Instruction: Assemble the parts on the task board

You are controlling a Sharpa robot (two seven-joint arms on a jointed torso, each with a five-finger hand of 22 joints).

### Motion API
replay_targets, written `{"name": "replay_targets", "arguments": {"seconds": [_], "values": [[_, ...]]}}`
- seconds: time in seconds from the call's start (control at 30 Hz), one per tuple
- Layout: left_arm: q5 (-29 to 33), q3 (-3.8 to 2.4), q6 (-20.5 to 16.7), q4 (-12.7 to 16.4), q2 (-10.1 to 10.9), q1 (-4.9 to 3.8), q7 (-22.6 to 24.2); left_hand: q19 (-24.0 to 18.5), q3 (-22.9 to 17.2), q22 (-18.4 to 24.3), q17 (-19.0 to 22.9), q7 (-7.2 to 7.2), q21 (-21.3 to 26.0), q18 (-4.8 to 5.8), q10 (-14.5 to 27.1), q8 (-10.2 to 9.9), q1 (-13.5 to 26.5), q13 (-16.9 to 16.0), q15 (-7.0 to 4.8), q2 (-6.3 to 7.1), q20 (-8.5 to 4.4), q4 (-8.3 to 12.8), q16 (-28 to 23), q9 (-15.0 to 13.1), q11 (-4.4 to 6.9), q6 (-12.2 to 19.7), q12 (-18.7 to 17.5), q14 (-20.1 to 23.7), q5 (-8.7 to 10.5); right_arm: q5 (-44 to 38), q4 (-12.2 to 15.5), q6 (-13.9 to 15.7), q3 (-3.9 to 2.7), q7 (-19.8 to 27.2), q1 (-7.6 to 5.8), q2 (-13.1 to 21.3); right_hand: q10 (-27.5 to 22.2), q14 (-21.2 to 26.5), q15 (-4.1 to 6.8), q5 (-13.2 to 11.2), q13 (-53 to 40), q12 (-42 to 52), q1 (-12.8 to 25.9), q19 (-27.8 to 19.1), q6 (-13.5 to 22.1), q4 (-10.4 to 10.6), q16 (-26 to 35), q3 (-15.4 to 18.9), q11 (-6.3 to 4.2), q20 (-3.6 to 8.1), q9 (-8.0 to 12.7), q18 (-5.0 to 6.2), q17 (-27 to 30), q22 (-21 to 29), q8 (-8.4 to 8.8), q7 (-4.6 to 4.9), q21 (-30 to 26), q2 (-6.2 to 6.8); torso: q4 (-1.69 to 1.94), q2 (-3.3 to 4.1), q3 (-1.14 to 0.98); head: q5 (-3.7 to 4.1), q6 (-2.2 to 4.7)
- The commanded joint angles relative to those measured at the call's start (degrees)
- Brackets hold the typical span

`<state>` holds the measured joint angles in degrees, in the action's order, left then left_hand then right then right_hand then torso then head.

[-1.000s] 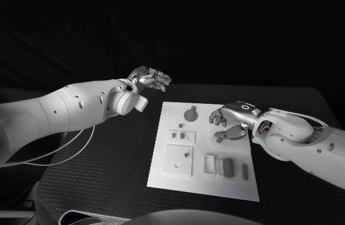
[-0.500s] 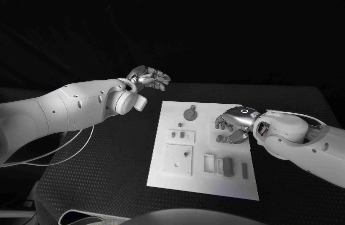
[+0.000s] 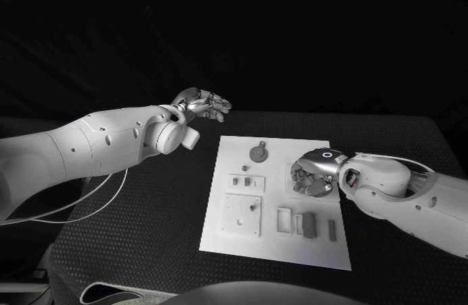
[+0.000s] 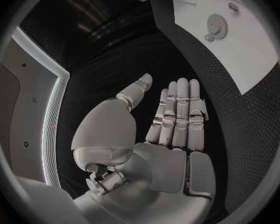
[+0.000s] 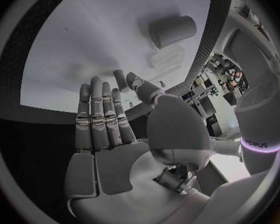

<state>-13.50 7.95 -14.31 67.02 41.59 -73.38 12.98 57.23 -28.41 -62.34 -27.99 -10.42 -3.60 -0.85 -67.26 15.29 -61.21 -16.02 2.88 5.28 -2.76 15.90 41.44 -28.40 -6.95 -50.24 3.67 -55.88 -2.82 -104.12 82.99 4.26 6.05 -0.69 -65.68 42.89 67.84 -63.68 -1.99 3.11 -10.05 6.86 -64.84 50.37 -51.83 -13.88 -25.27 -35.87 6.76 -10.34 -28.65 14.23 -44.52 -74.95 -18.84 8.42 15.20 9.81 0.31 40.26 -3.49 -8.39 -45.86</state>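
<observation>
One hand, the right hand [image 3: 314, 176], has lowered onto the task board [image 3: 276, 244].

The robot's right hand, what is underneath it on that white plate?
The right hand hovers palm-down over the task board. Bare white surface and a grey cylindrical part show beyond its fingers; whatever lies directly beneath the palm is hidden.

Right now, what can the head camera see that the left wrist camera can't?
The head view adds the square plate and the small blocks at the near end of the task board. The left wrist view adds the flat palm of the left hand, which holds nothing. Both share the round gear and the white board.
</observation>
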Motion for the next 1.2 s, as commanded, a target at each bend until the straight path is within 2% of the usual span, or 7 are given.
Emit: {"name": "replay_targets", "arguments": {"seconds": [0.03,0.3,0.5,0.6,1.0,1.17,1.2], "values": [[0.3,-0.05,0.4,0.0,-0.1,-0.08,0.5,0.2,0.3,0.1,-0.1,0.14,-0.2,-0.08,0.3,0.3,0.4,0.0,0.04,0.12,0.07,0.0,-0.2,0.1,-0.04,0.4,0.4,-0.2,-0.26,-0.4,0.0,-0.9,0.01,1.0,0.1,-0.2,0.8,-0.4,-0.05,-0.2,-0.2,0.5,0.2,0.4,-0.9,-0.7,-0.1,0.0,-0.19,0.08,-0.1,0.77,-0.1,-1.2,-0.46,-0.07,0.1,-1.07,0.0,-0.01,0.02,-0.14,-0.28],[0.3,-0.06,0.4,0.1,-0.1,-0.08,0.5,0.2,0.3,0.1,-0.1,0.14,-0.2,-0.08,0.3,0.3,0.4,0.0,0.04,0.11,0.07,0.0,-0.2,0.1,-0.04,0.4,0.4,-0.2,-0.26,-0.4,-0.2,-1.5,0.14,1.1,0.35,-0.7,1.9,-0.7,0.05,-0.2,-0.6,0.9,0.3,0.7,-2.1,-1.6,0.0,-0.1,-0.71,0.18,-0.2,0.77,-0.3,-1.2,-0.83,-0.41,0.2,-2.75,-0.01,0.0,0.05,-0.24,-0.54],[0.3,-0.06,0.4,0.1,-0.1,-0.08,0.5,0.2,0.3,0.1,-0.1,0.14,-0.2,-0.08,0.3,0.3,0.4,0.0,0.04,0.1,0.07,0.0,-0.3,0.1,-0.04,0.4,0.4,-0.2,-0.26,-2.0,-0.5,0.0,0.21,1.0,0.58,-1.1,3.8,-1.8,0.44,-0.3,-1.2,1.8,-1.1,1.6,-3.9,-2.8,-0.3,-0.8,-1.61,0.58,-0.5,0.77,-0.6,-1.3,-1.62,-1.15,0.6,-5.83,-0.02,0.01,0.01,-0.27,-0.63],[0.3,-0.06,0.4,0.1,-0.1,-0.08,0.5,0.2,0.3,0.1,-0.1,0.14,-0.2,-0.08,0.3,0.3,0.4,0.0,0.04,0.09,0.07,0.0,-0.3,0.1,-0.04,0.4,0.4,-0.2,-0.26,-3.9,-0.5,1.5,0.23,0.4,0.68,-1.2,5.2,-3.2,1.04,-0.3,-1.8,2.5,-2.7,2.9,-5.2,-2.9,-1.0,-1.1,-2.34,1.14,-0.9,0.77,-1.1,-1.3,-2.25,-1.62,1.3,-6.76,-0.02,-0.01,0.0,-0.32,-0.71],[0.3,-0.06,0.4,-0.1,-0.2,-0.08,0.5,0.2,0.3,0.2,-0.1,0.14,-0.2,-0.08,0.3,0.4,0.4,0.0,0.03,0.05,0.06,0.0,-0.3,0.1,-0.04,0.4,0.4,-0.3,-0.26,-4.7,1.4,6.6,0.18,0.2,0.75,-0.7,6.8,-5.1,1.9,-0.2,-2.9,3.1,-4.4,5.1,-6.7,-2.9,-1.8,-1.0,-3.13,1.97,-1.6,0.77,-2.0,-1.3,-2.79,-2.21,2.5,-7.08,-0.04,-0.04,0.0,-0.52,-0.81],[0.3,-0.06,0.4,-0.1,-0.3,-0.07,0.5,0.2,0.3,0.2,-0.1,0.14,-0.2,-0.08,0.3,0.4,0.4,0.0,0.03,0.03,0.06,0.0,-0.3,0.1,-0.04,0.4,0.4,-0.3,-0.26,-2.9,3.9,6.5,-1.54,0.2,0.37,0.2,6.9,-5.3,1.97,-0.2,-3.1,3.1,-4.5,5.2,-6.8,-2.9,-1.8,-0.9,-3.19,2.04,-1.6,0.77,-2.1,-1.3,-2.82,-2.26,2.7,-6.99,-0.05,-0.06,0.04,-0.77,-0.83],[0.3,-0.06,0.5,-0.1,-0.3,-0.07,0.5,0.2,0.3,0.2,-0.1,0.14,-0.2,-0.08,0.3,0.4,0.4,0.0,0.03,0.03,0.06,0.0,-0.3,0.1,-0.04,0.4,0.4,-0.3,-0.26,-2.8,4.0,6.5,-1.64,0.2,0.32,0.3,6.9,-5.3,1.97,-0.2,-3.1,3.1,-4.5,5.2,-6.8,-2.9,-1.8,-0.9,-3.19,2.04,-1.6,0.77,-2.1,-1.3,-2.82,-2.26,2.7,-6.99,-0.05,-0.06,0.04,-0.77,-0.83]]}}
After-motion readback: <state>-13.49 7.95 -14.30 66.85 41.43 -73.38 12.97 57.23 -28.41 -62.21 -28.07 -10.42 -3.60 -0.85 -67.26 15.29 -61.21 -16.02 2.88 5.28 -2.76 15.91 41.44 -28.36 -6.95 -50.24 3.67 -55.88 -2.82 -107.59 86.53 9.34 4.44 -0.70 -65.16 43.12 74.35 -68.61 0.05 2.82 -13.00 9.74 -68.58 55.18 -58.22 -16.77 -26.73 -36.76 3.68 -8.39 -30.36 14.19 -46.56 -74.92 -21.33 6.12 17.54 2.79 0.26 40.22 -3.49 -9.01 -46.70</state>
